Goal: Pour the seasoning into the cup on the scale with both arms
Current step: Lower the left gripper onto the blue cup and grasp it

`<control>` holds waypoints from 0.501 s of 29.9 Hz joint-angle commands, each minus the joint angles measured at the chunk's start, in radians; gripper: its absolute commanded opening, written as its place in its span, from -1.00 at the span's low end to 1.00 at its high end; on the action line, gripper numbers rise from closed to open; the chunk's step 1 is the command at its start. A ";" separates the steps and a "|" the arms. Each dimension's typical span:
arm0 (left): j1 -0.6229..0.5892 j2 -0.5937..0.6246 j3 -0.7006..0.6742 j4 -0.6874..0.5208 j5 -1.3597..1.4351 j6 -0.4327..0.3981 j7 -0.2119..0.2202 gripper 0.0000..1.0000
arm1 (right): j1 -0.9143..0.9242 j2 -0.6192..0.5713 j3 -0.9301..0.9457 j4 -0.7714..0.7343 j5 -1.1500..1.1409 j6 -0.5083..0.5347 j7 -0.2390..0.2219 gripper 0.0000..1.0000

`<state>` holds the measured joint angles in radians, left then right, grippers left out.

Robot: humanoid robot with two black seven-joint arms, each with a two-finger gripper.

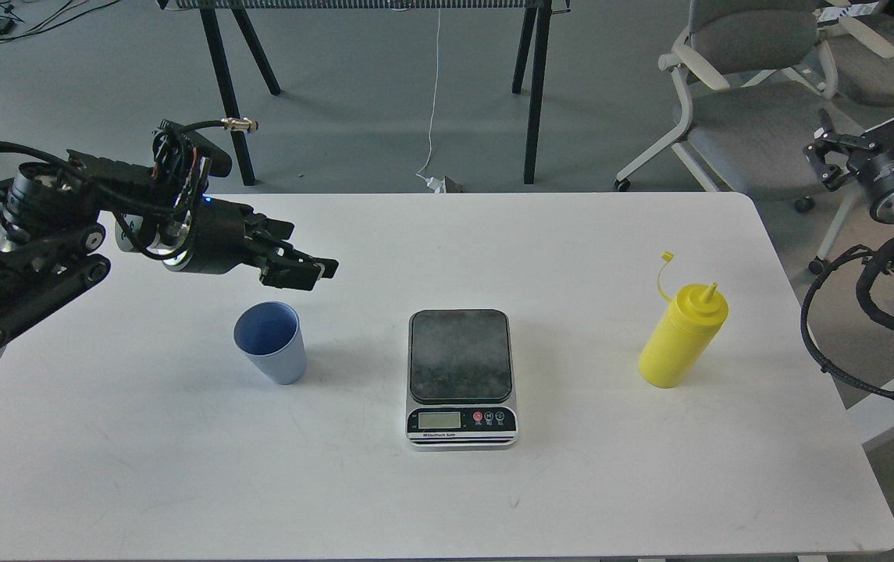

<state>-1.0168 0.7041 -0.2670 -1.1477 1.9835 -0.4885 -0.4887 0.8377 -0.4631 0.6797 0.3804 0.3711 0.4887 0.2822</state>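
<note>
The light blue cup [271, 342] stands upright on the white table [431, 499], left of the scale [460, 378]. The scale's dark platform is bare and its display faces me. The yellow seasoning bottle [682, 336] stands upright at the right, its cap off the nozzle and hanging on its tether. My left gripper [308, 261] hovers above and just behind the cup, pointing right, with its fingers apart and nothing between them. My right gripper [872, 129] is off the table's right edge, high beyond the bottle, with its claws spread and empty.
A grey office chair [751, 86] stands behind the table's far right corner, close to my right arm. Black table legs [228, 94] and a white cable [432, 94] are on the floor beyond the far edge. Black cables [845, 343] loop from my right arm.
</note>
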 commanded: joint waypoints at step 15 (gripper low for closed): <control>0.009 -0.008 0.150 0.117 0.074 0.000 0.000 1.00 | -0.005 -0.003 0.003 0.000 0.000 0.000 0.000 0.99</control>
<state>-1.0056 0.6984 -0.1559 -1.0481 2.0567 -0.4886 -0.4885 0.8333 -0.4632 0.6819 0.3804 0.3711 0.4887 0.2822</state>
